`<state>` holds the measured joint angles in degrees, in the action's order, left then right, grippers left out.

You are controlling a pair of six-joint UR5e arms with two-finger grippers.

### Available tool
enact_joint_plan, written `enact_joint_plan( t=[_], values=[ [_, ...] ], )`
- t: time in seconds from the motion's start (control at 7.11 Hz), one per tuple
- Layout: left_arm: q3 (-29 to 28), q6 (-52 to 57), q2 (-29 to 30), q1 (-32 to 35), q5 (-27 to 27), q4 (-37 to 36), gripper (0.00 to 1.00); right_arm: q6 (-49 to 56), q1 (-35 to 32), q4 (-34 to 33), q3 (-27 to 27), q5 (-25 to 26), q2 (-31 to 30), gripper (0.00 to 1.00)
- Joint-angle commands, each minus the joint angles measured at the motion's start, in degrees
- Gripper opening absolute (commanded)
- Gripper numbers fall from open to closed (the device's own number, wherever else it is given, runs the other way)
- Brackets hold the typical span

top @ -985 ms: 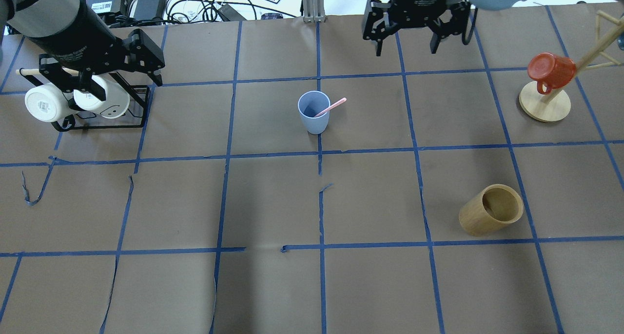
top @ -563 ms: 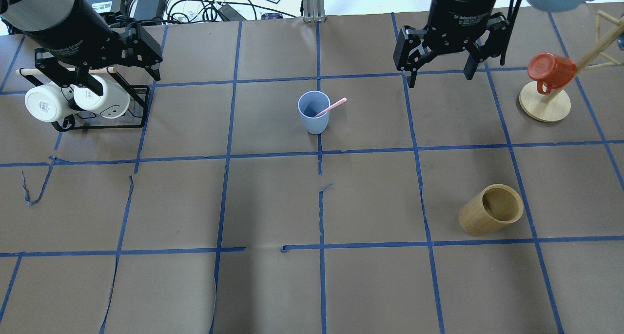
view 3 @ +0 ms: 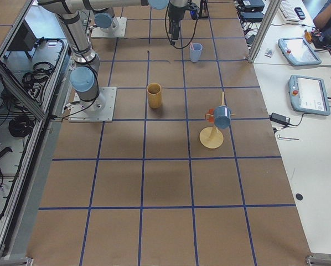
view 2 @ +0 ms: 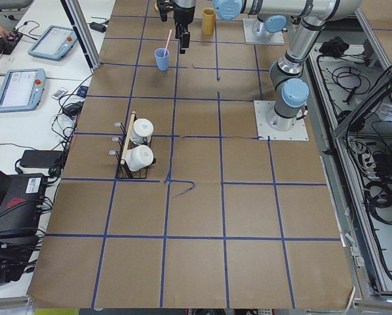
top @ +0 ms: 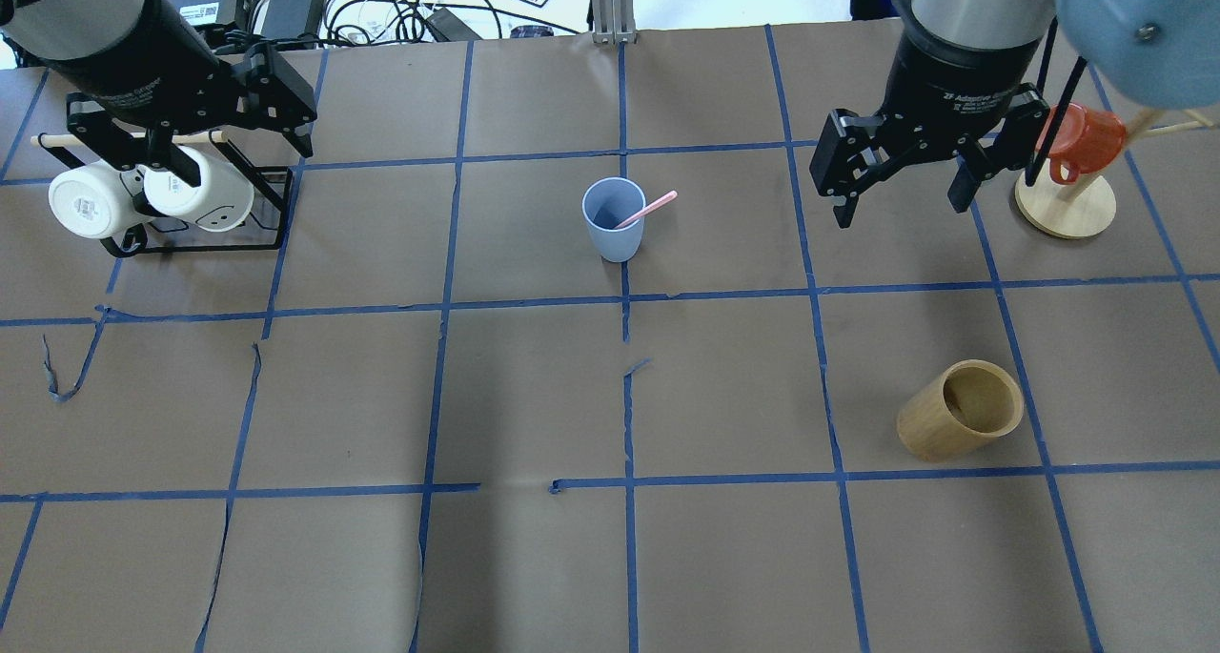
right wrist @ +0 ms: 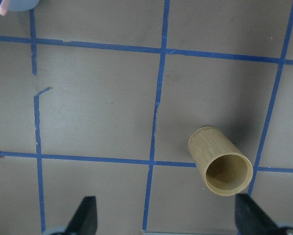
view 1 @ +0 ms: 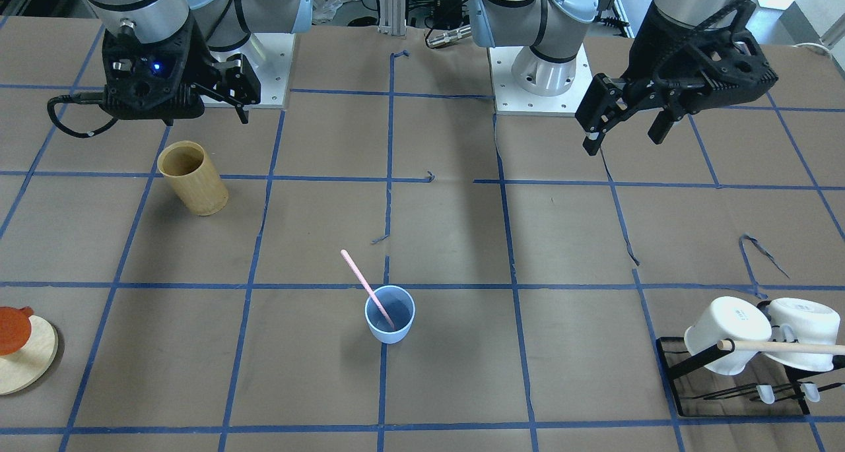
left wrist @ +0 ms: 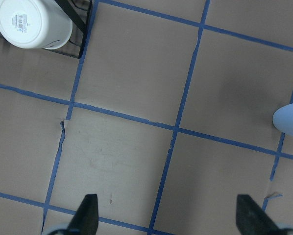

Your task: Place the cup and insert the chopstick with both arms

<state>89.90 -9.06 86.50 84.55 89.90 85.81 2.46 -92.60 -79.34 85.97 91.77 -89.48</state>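
The light blue cup stands upright near the table's middle, also in the front view. The pink chopstick leans inside it, its upper end over the rim. My left gripper hangs open and empty high over the table, between the mug rack and the cup and nearer than both; it also shows in the front view. My right gripper is open and empty, to the cup's right high near the bamboo cylinder. The left wrist view shows the cup's edge; the right wrist view shows its rim.
A black rack holds two white mugs at the far left. A tan bamboo cylinder stands at the near right, below my right gripper. A wooden mug tree carries a red mug at the far right.
My right gripper has moved from the far middle to the right and nearer, ending high near the bamboo cylinder. My left gripper has hardly moved. Cup and chopstick have not moved.
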Motion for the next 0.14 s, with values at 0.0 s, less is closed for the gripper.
enact_joint_plan(
  t=[0.0],
  values=[
    [0.1,0.0,0.1,-0.2,0.0,0.1,1.00,0.4,0.1,-0.4,0.2,-0.6,-0.8,1.00]
  ],
)
